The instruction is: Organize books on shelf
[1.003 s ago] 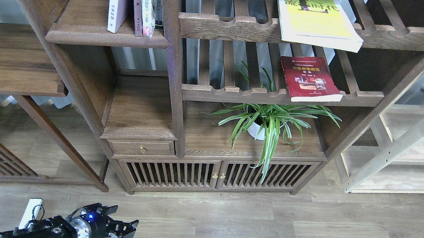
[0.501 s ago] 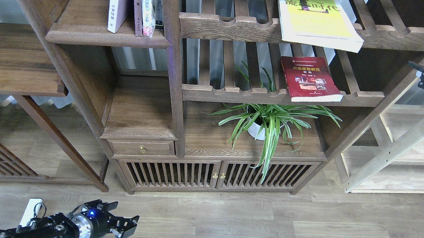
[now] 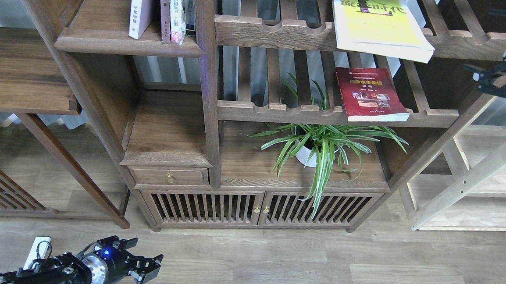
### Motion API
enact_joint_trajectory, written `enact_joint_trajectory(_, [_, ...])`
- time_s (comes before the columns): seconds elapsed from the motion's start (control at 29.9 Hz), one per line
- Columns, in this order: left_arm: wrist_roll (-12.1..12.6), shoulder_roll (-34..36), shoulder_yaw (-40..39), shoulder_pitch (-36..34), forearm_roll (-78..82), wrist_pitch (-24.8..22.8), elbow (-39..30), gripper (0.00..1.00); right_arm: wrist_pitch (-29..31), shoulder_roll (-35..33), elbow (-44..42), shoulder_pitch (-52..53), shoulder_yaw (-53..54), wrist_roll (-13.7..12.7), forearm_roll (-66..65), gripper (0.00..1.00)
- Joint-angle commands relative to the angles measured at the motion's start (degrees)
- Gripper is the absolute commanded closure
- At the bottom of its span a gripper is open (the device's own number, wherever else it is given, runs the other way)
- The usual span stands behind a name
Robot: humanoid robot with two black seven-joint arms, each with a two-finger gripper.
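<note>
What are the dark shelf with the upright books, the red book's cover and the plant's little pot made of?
The shelf looks like solid dark-stained wood with a matte finish: its grain shows plainly. The red book seems a paper softcover, slightly glossy. The plant pot is smooth and white, perhaps glazed ceramic or plastic; leaves hide most of it.

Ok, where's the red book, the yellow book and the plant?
red book (image 3: 370, 93): head view, on the middle of its front cover.
yellow book (image 3: 379, 24): head view, on the yellow part of its cover.
plant (image 3: 323, 142): head view, on its striped leaves above the white pot.
</note>
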Motion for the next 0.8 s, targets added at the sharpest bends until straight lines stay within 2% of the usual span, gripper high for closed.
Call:
enact_joint_trajectory(0.0, [0.1,-0.3,-0.2,-0.4,0.0,0.1,0.3,0.14,1.1,-0.1,0.7,0.2,0.0,3.6,0.0,0.00])
enact_joint_trajectory(0.1, [0.3,-0.4,-0.2,-0.8,0.0,0.1,0.4,0.14,1.2,-0.4,0.7,-0.4,0.0,5.3,0.0,0.00])
enact_joint_trajectory(0.17, [0.3,-0.3,-0.2,-1.1,0.0,0.1,0.5,0.14,1.2,-0.6,0.7,-1.0,-0.2,5.6,-0.1,0.00])
enact_joint_trajectory(0.4, [0.4,-0.3,-0.1,-1.8,0.0,0.3,1.0,0.14,1.1,-0.1,1.1,-3.9,-0.2,5.4,-3.9,0.00])
enact_joint_trajectory(0.77, [0.4,-0.8,-0.2,-1.8,0.0,1.2,1.6,0.14,0.4,4.1,1.1,-2.0,0.0,4.3,-4.3,0.00])
